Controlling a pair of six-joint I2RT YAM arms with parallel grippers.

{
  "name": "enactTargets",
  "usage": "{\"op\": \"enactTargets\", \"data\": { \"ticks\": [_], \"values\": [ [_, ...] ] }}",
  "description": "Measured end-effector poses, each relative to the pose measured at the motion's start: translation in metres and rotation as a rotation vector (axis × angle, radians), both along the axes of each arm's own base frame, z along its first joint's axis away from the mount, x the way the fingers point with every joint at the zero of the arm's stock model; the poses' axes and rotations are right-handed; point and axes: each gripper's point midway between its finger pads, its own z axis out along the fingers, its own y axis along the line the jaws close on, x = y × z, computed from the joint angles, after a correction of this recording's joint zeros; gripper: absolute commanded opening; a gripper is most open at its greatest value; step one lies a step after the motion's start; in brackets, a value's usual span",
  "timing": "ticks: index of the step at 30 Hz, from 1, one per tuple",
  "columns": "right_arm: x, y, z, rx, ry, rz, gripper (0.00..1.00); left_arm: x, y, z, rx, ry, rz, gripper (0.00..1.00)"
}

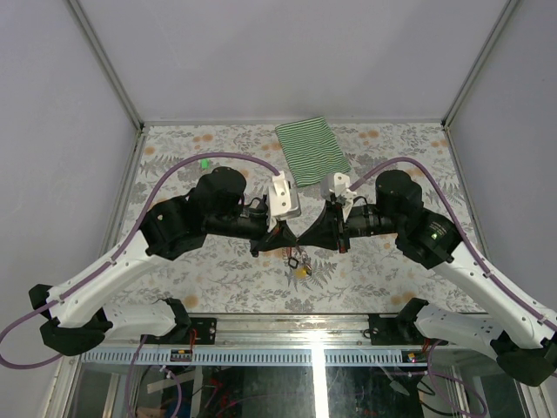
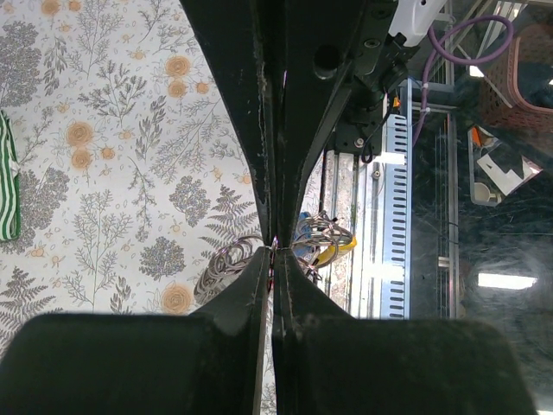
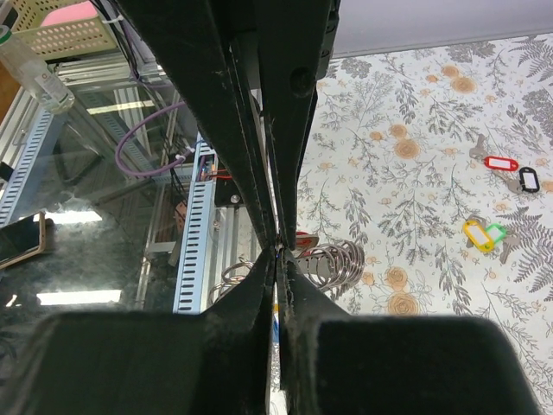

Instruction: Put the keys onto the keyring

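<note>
My two grippers meet tip to tip above the middle of the table. The left gripper [image 1: 289,237] [image 2: 275,249] is shut; a thin red sliver shows between its pads, and a yellow tag [image 3: 304,239] shows beside its tips. The right gripper [image 1: 306,239] [image 3: 281,252] is shut on the keyring [image 3: 333,264], whose silvery wire loops stick out on both sides of the pinch [image 2: 226,264]. Keys with a yellow tag [image 1: 300,272] [image 2: 335,251] and a blue tag [image 2: 304,226] hang from the ring. More keys lie on the table: red tag [image 3: 498,162], black tag [image 3: 529,179], yellow tag [image 3: 475,235], green tag [image 3: 495,231].
A green-striped folded cloth [image 1: 312,150] [image 2: 7,186] lies at the back of the floral table [image 1: 374,279]. The metal frame rail [image 1: 287,353] and the glass edge run along the near side. Walls close in the left, right and back.
</note>
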Motion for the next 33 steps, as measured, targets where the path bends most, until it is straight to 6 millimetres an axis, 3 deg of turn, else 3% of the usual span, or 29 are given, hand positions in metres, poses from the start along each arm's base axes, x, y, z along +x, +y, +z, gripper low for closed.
{"op": "enactTargets", "data": {
  "ticks": [2,6,11,22,33],
  "values": [
    [0.0,0.0,0.0,0.001,-0.006,0.002,0.0,0.0,0.0,0.0,0.0,0.0,0.0,0.04],
    [-0.002,-0.002,0.002,0.016,-0.024,0.003,0.0,-0.001,0.0,0.003,-0.014,-0.006,-0.007,0.23],
    [-0.01,-0.008,0.009,0.053,-0.051,0.014,0.0,-0.011,0.004,0.021,-0.114,-0.049,-0.033,0.3],
    [-0.034,-0.023,0.059,0.233,-0.171,0.041,0.0,-0.02,0.006,0.041,-0.388,-0.13,-0.027,0.34],
    [-0.04,-0.022,0.064,0.272,-0.161,0.073,0.0,-0.034,0.002,0.076,-0.551,-0.163,-0.113,0.34]
  ]
}}
